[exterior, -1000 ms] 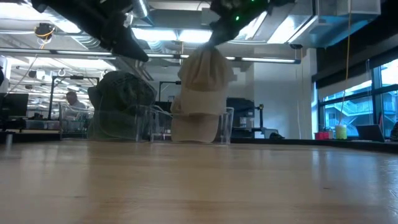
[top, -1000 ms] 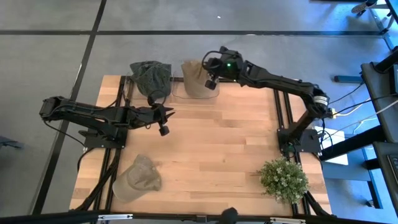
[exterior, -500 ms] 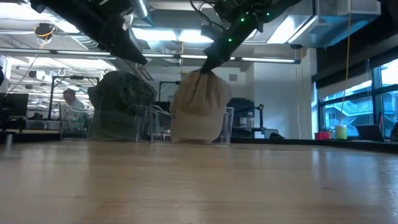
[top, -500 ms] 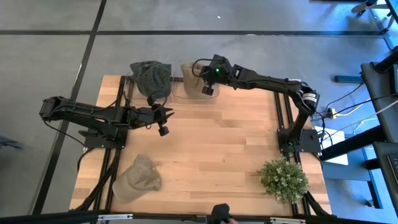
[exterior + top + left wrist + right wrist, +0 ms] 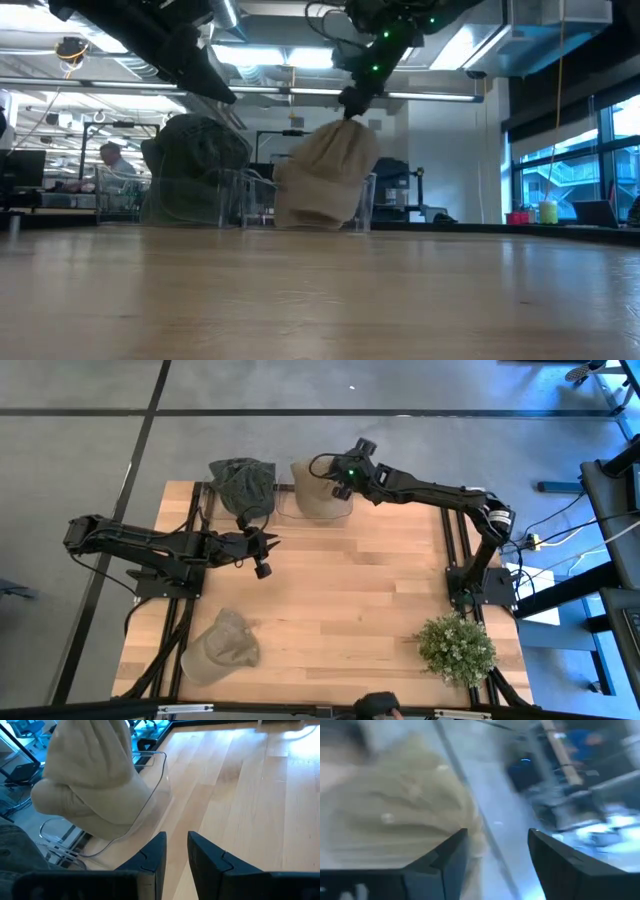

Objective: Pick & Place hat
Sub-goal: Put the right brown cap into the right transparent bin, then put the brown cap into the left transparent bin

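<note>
A beige hat (image 5: 313, 493) (image 5: 322, 183) (image 5: 90, 785) (image 5: 385, 815) sits slumped in a clear bin (image 5: 343, 513) (image 5: 368, 203) at the table's far edge. My right gripper (image 5: 333, 484) (image 5: 350, 101) (image 5: 497, 842) stands open just above the hat's crown, with nothing between its fingers. My left gripper (image 5: 270, 545) (image 5: 176, 842) waits over the table's left middle, pointing right across the table. Its fingers stand a narrow gap apart and hold nothing.
A dark green hat (image 5: 243, 484) (image 5: 190, 165) rests in a second clear bin left of the beige one. A khaki hat (image 5: 222, 645) lies on the table near the front left. A potted plant (image 5: 456, 648) stands at the front right.
My right gripper has lowered the beige hat from above the bin down into it. It has then opened and let go. The hat, which hung from the fingers, now rests slumped in the bin.
</note>
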